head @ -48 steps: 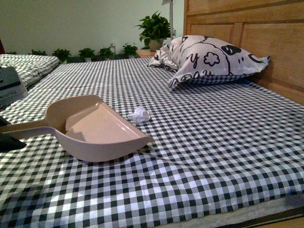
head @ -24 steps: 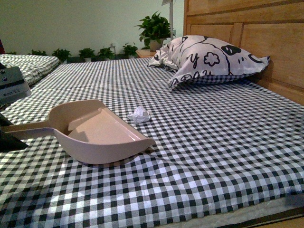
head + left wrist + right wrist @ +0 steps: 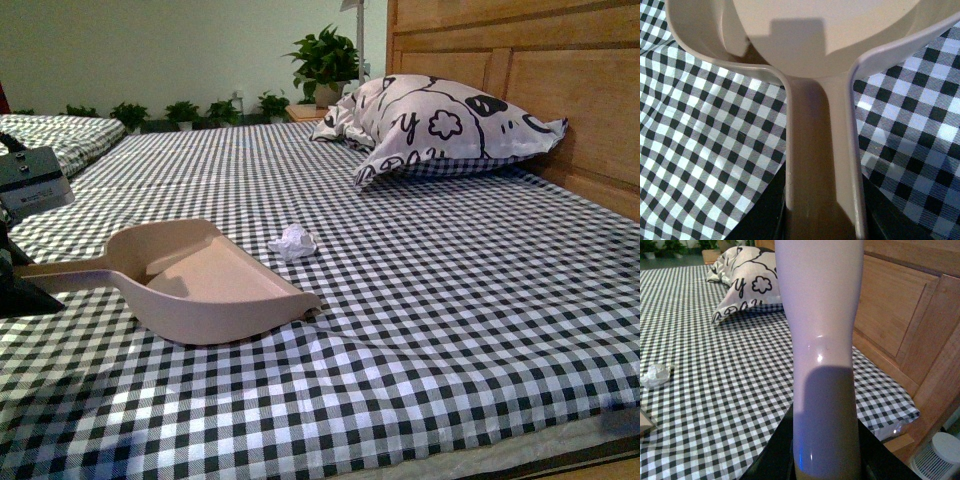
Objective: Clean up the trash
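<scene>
The trash [image 3: 291,241], a small crumpled ball of white paper, lies on the checked bedspread just beyond the dustpan's open mouth. It also shows small and far off in the right wrist view as the trash [image 3: 655,375]. The beige-pink dustpan [image 3: 200,285] rests low on the bed with its lip towards the right. My left gripper [image 3: 822,220] is shut on the dustpan handle [image 3: 820,165] and shows dark at the front view's left edge. My right gripper [image 3: 825,460] is shut on the pale brush handle [image 3: 822,340]; the brush head is out of view.
A white pillow [image 3: 440,125] with black cartoon print leans on the wooden headboard [image 3: 560,80] at the back right. Potted plants [image 3: 325,60] stand behind the bed. The bed's edge [image 3: 890,415] drops beside the headboard, with a white round appliance [image 3: 940,455] on the floor.
The dustpan's back has sunk lower, so the pan lies flatter on the bedspread. The grey part of my left arm has come further into view. The trash has not moved.
</scene>
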You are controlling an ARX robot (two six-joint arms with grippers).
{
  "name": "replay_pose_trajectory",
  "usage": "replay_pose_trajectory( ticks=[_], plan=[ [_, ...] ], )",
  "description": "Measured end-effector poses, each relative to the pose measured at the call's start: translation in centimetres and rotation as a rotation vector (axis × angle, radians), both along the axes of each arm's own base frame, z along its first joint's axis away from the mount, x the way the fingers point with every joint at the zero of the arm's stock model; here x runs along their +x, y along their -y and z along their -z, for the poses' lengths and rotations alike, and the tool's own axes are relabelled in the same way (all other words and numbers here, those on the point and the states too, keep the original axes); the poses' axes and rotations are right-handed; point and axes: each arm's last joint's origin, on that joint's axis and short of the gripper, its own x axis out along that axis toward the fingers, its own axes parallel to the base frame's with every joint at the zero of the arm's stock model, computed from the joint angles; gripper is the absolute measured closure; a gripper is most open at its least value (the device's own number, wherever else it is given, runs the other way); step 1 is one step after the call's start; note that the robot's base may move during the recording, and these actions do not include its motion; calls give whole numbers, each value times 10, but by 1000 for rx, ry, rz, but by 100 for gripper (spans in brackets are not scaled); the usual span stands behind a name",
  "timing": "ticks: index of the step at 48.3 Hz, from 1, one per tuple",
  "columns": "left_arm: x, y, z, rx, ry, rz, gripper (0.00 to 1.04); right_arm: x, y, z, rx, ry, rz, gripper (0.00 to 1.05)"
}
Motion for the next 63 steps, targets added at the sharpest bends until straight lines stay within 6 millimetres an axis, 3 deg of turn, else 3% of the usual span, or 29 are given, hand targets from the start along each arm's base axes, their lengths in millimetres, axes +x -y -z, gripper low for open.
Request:
replay_pose_trajectory(
  ticks=[16,52,63],
  plan=[
    [10,-3,5,15,-35,-1,78,0,0,0,0,0,0,86],
    [9,-3,6,25,-43,0,78,0,0,0,0,0,0,86],
    [9,-3,6,28,-42,0,78,24,7,0,134,-281,-18,86]
  ],
)
